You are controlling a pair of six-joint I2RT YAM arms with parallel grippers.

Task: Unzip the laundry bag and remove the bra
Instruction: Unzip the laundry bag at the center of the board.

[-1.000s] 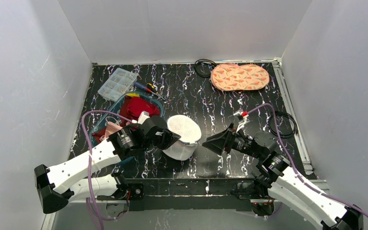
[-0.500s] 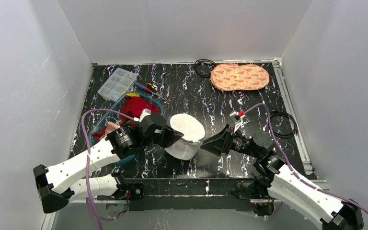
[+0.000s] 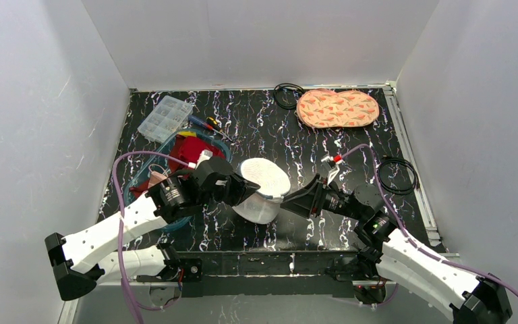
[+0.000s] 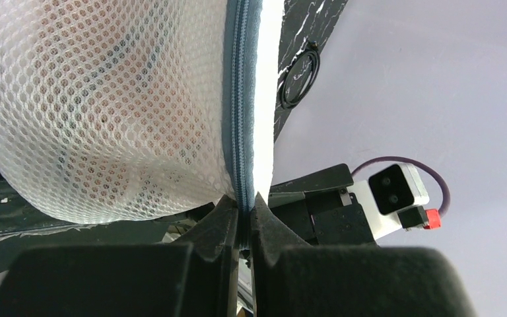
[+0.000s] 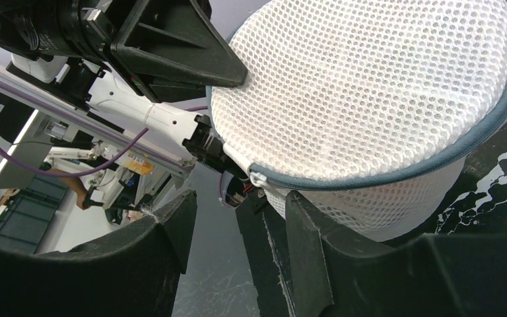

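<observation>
At the far left of the desk (image 3: 310, 233) lies a clear box (image 3: 165, 117) of compartments. Just nearer is a blue tub (image 3: 137, 181) with red cloth (image 3: 190, 150) in it.

The left gripper (image 3: 246, 191) reaches in from the tub's side. In its wrist view the left gripper (image 4: 243, 210) is pinched tight on the bag (image 4: 105, 112) at the blue-grey zipper (image 4: 237, 99), with the trim running straight up from between the fingertips. Something pale pink shows dimly through the mesh.

The bag (image 3: 264, 177) is held up above the front middle of the desk, between the two grippers, with its round top tilted. The zipper looks closed along the stretch in view.

The right gripper (image 3: 287, 201) points at the bag's rim from the right. Its wrist view shows the right gripper (image 5: 237, 211) with its fingers spread and nothing between them. The white pull (image 5: 257, 177) hangs just beyond the tips.

At the back right lie an orange patterned mat (image 3: 337, 108) and, nearer the right edge, a black cable (image 3: 399, 174).
</observation>
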